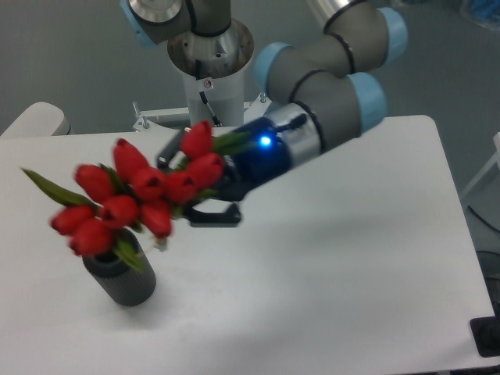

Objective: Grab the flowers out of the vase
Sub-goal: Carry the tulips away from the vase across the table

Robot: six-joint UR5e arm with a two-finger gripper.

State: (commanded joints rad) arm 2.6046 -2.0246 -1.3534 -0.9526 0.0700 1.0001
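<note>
Holding the flowers [137, 199] in the gripper [205, 190] at centre-left of the frame, fingers clamped on the bunch near its bound stems, one dark finger showing below at the stem end and the other mostly hidden behind the buds. Lying nearly level, long axis running from the gripper out toward the left edge and slightly downward, red buds fanned to the left, one green leaf poking toward the upper left. Standing below the bunch at lower left, the vase [123, 279], upright on the white table [336, 258], its mouth hidden behind the lowest buds and leaves, so contact between leaf and rim cannot be told; stem ends look already out of the tube, judging by the short pale tip hanging just right of the vase top. Motion blur softening the buds. Reaching in from the upper right, the arm [328, 101], with its base column [211, 74] behind at top centre; nothing else near, so upward and rightward looks the free way
</note>
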